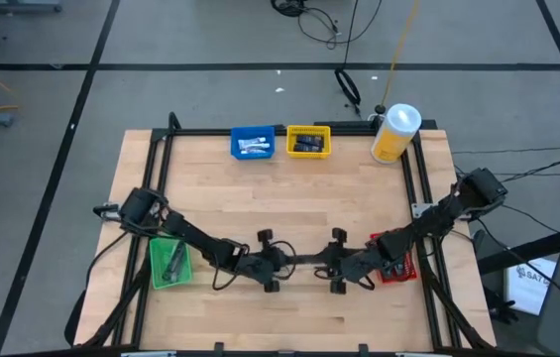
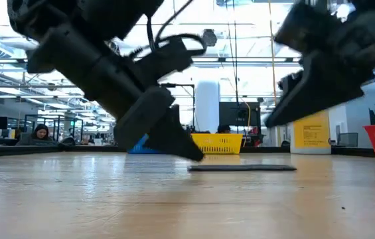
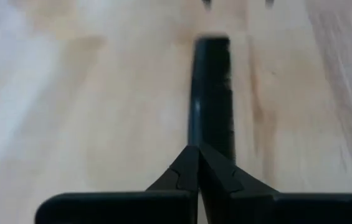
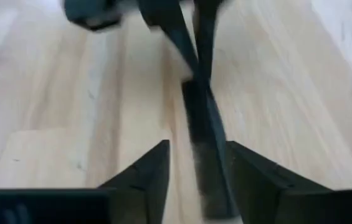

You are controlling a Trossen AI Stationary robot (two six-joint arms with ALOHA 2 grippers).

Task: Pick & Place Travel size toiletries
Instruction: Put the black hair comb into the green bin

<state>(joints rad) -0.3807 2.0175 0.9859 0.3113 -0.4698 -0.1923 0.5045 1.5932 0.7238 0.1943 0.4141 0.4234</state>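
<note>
Near the middle of the pale wooden table [image 1: 289, 198], the two dark arms meet head-on over a flat, thin black sachet [image 2: 242, 168] that lies on the boards between them. In the low view it rests flat on the wood, only a dark sliver above the surface.

The left gripper [image 3: 198, 155] has its fingers pressed together to a point, just above the near end of the sachet; in the left wrist view the dark strip runs straight away from the closed tips. From the other side, the right gripper [image 4: 195, 171] stands with its fingers apart, one on each side of the strip, and does not grip it. The right wrist view also shows the left arm's closed fingers above the far end of the sachet.

To either side of the arms sit two small bins: a green plastic basket [image 1: 169, 263] on the left, with a dark item lying in it, and a red plastic basket [image 1: 398, 266] on the right, partly covered by the right arm.

At the far edge stand a blue plastic basket [image 1: 252, 143] holding pale little packs, just beside it a yellow plastic basket [image 1: 308, 142] holding dark ones, and, well to the right, a tall yellow canister with a white lid [image 1: 395, 133].
</note>
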